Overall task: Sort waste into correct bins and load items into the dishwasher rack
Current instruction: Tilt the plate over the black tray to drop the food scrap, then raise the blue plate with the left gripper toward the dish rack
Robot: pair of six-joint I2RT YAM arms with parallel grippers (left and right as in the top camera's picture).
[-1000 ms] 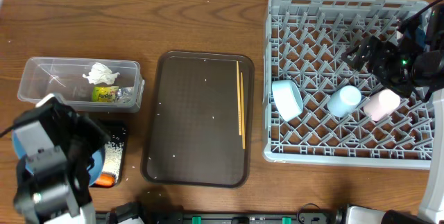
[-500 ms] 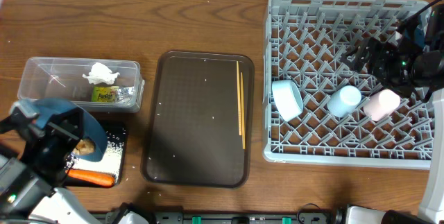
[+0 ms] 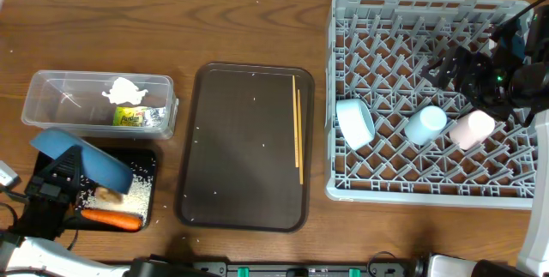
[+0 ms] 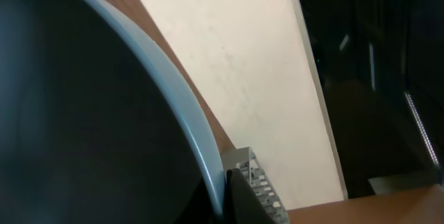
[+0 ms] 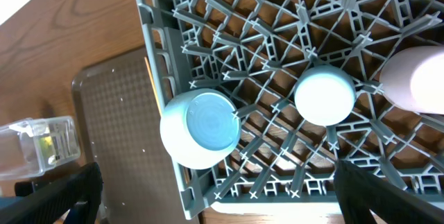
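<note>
Hidden / unclear:
- The left end effector (image 3: 57, 177), far left of the serving tray (image 3: 244, 148), is partly covered by the large blue plate (image 3: 81, 155). It is clamped on the plate's rim, and the plate is tilted over the black tray (image 3: 153, 152).
- The left wrist view is about half filled by the blurred plate (image 4: 184, 113), with one dark finger at the bottom edge.
- The rice (image 3: 137, 191) cannot be counted. It lies heaped on the black tray, with stray specks on the serving tray and the desk (image 3: 257, 20).

Counts, all placed from the serving tray:
- Far left, upper: 1 clear tub (image 3: 51, 78), holding 1 white wrapper (image 3: 123, 88) and 1 green-yellow packet (image 3: 130, 116).
- Far left, lower: the black tray holds 1 brown lump (image 3: 107, 195) and 1 carrot (image 3: 111, 219).
- On the tray itself, along its right edge: 2 chopsticks (image 3: 298, 127), roughly parallel.
- Right: 1 grey rack (image 3: 386, 20), holding 1 bowl (image 3: 354, 123) on its side, 1 light blue cup (image 3: 426, 125) and 1 pink cup (image 3: 472, 129).

In the way:
- The right end effector (image 3: 452, 64) hangs over the rack above the two cups. Its fingers are wide apart and it holds nothing.
</note>
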